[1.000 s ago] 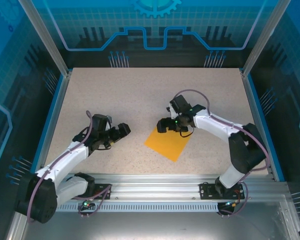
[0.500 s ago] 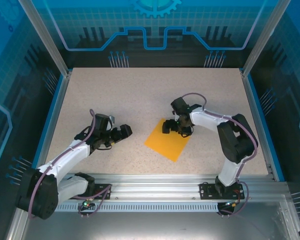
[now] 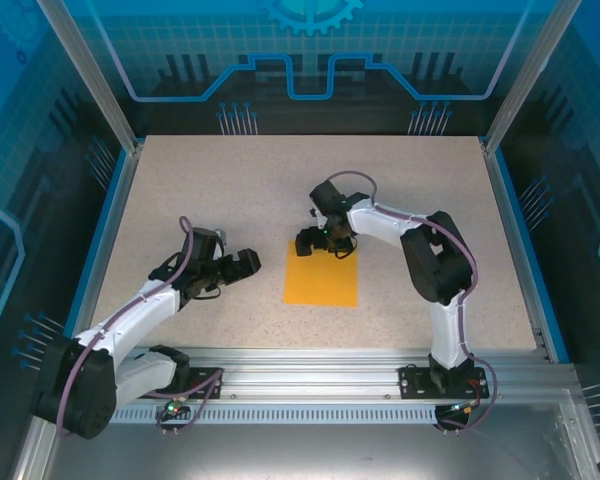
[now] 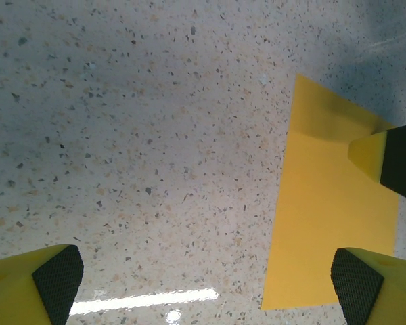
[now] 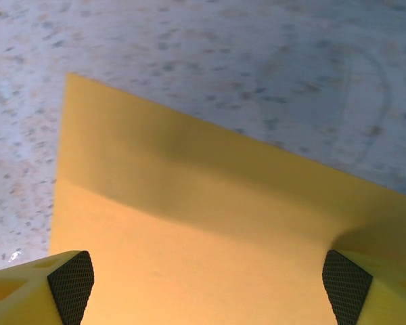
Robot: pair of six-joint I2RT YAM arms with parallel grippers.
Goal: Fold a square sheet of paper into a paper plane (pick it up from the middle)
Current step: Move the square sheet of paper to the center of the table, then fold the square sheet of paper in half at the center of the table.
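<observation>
Because the thin, square, orange-yellow sheet of paper (image 3: 321,281) lies flat on the hard speckled beige tabletop (image 3: 210,190), the main risk is that the right claw (image 3: 323,245) gets no real purchase on it. Smooth paper with no raised edge may simply skid under the pads as they close, turning the sheet or pushing it away. A second hazard comes from placement. The right claw hangs over the sheet's far edge, with most of the paper on its near side, so closing here would catch the border instead of the middle the task asks for. A hard pinch could also buckle the paper into a stray wrinkle, which would spoil a clean centre crease. The right claw's jaws stand wide apart with nothing between them but the paper below, and the right wrist view shows one fingertip near the left edge of the sheet and the other over its interior. I cannot tell whether the pads touch it. The left claw (image 3: 242,265) is also spread fully and empty, with the sheet apart from it on its right and bare table directly beneath it. The sheet itself looks plain and unmarked, uniformly coloured, with crisp straight edges and sharp corners. It shows no fold or crease, so I judge the folding has not begun. A soft shadow from the right claw falls across its far portion.
</observation>
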